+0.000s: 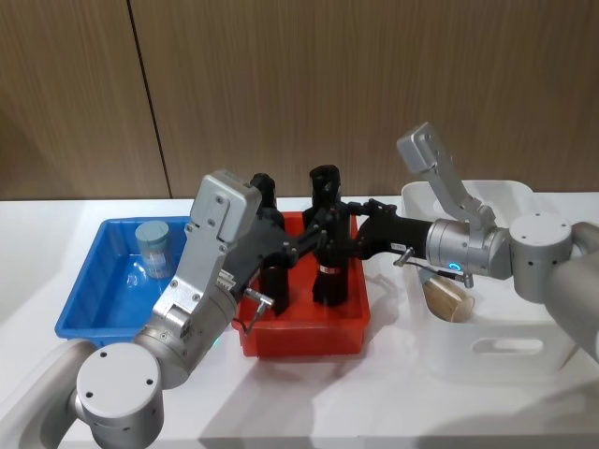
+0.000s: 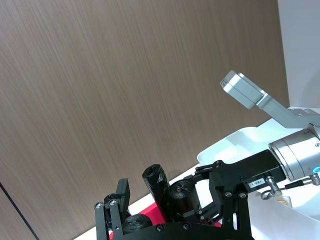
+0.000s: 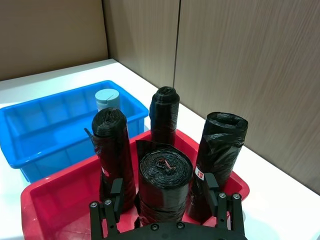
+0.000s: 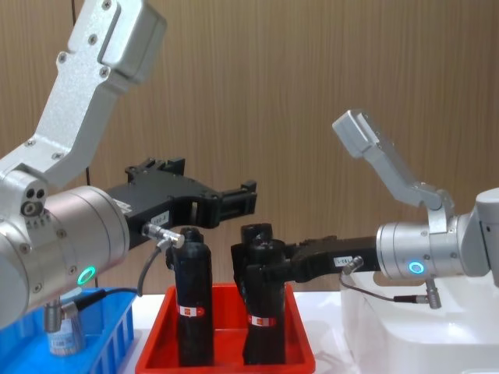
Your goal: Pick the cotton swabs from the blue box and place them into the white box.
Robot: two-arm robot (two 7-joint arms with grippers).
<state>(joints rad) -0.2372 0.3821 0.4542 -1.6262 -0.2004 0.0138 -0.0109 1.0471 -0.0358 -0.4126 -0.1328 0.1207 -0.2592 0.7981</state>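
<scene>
On the white counter [image 1: 393,402] you will find the blue box [image 1: 89,313] at the robot's left, a red tray [image 1: 299,335] of upright black rolls [image 3: 164,182] in the middle, and the white box [image 1: 505,351] at the right. One tub of cotton swabs [image 1: 153,248] stands upright in the blue box near its far wall; a second tub [image 1: 449,297] lies on its side inside the white box. The left end effector [image 4: 234,199] hangs above the red tray, its fingers apart and holding nothing. The right end effector [image 1: 323,238] reaches over the red tray among the rolls; it is open and not gripping one.
</scene>
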